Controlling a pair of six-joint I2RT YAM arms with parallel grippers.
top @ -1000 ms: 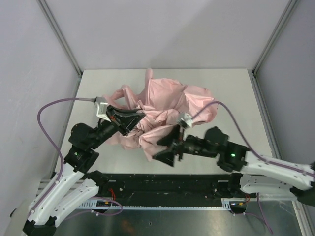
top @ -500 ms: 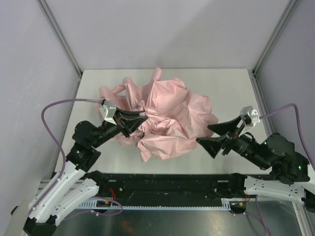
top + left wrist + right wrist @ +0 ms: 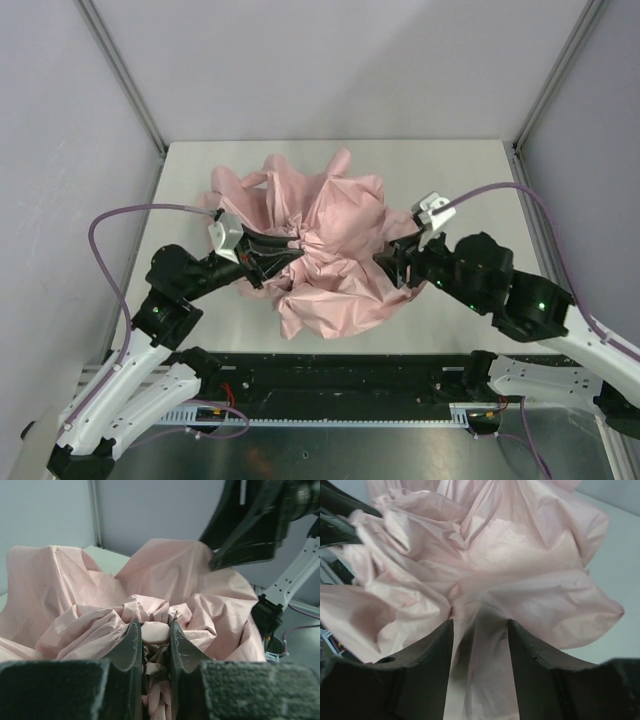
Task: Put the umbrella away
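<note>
The pale pink umbrella (image 3: 335,240) is held crumpled above the middle of the table, its fabric bunched up in folds. Its black shaft and strap are hidden. My left gripper (image 3: 285,245) reaches into the fabric from the left. In the left wrist view it (image 3: 156,630) is shut on a small pale pink rounded piece of the umbrella (image 3: 156,633), with folds all around. My right gripper (image 3: 392,262) is at the fabric's right edge. In the right wrist view it (image 3: 480,625) is open, with pink fabric (image 3: 485,560) lying between and ahead of its fingers.
The white table (image 3: 470,180) has grey walls at the back and on both sides. Metal frame posts (image 3: 120,70) stand at the back corners. My right arm's black body shows in the left wrist view (image 3: 250,525) above the fabric.
My right arm swung out to the right, then came back in against the umbrella's right side. The fabric has gathered closer and slightly lower. My left gripper kept its hold and shifted slightly.
</note>
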